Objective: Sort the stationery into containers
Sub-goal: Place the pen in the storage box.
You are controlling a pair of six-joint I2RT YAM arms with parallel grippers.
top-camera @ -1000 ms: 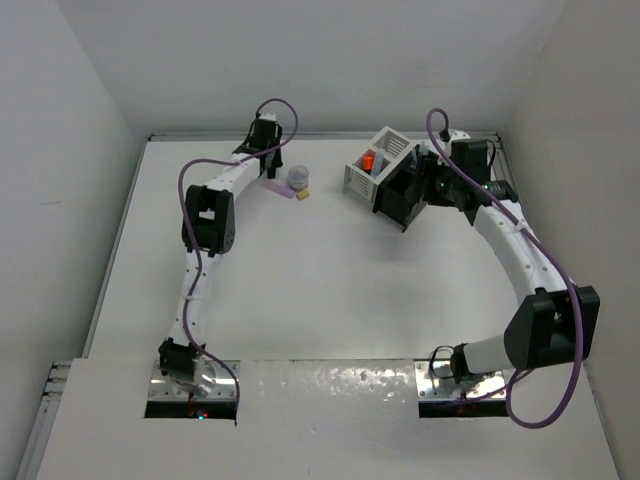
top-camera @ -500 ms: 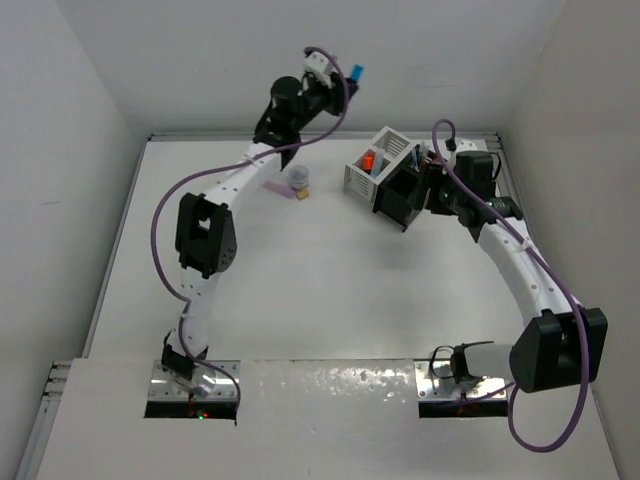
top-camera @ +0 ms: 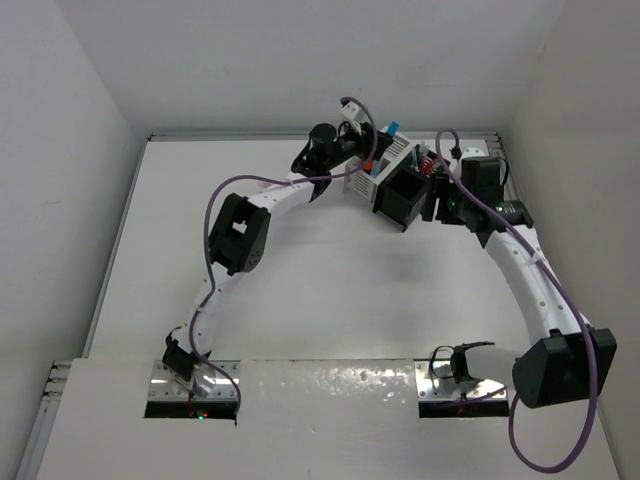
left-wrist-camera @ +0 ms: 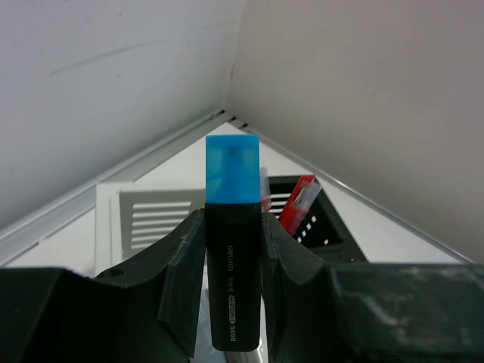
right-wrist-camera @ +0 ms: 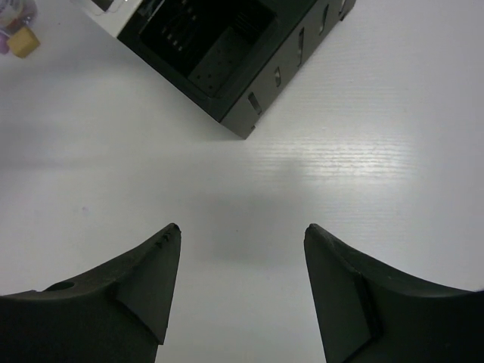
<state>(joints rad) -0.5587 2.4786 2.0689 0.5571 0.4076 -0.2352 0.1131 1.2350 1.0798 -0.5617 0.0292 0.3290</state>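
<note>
My left gripper (top-camera: 378,140) is shut on a black-bodied highlighter with a blue cap (top-camera: 391,128) and holds it cap-up above the white box (top-camera: 399,148). In the left wrist view the highlighter (left-wrist-camera: 232,257) sits between my fingers, with the white box (left-wrist-camera: 151,215) and the black box (left-wrist-camera: 321,227) below. Red pens (left-wrist-camera: 299,203) stand in the black box. An orange highlighter (top-camera: 368,164) shows in the white box. My right gripper (top-camera: 432,193) is open and empty beside the black box (top-camera: 403,195). In the right wrist view it (right-wrist-camera: 242,231) hovers over bare table near the box corner (right-wrist-camera: 227,68).
A tape roll and a tan eraser (right-wrist-camera: 19,41) lie at the right wrist view's top left corner, left of the boxes. My left arm (top-camera: 280,195) stretches across the back of the table over them. Walls close in behind and to the right.
My left arm has swung right from the back left, lifting the blue-capped highlighter and carrying it over the boxes. My right gripper has drawn back slightly from the black box.
</note>
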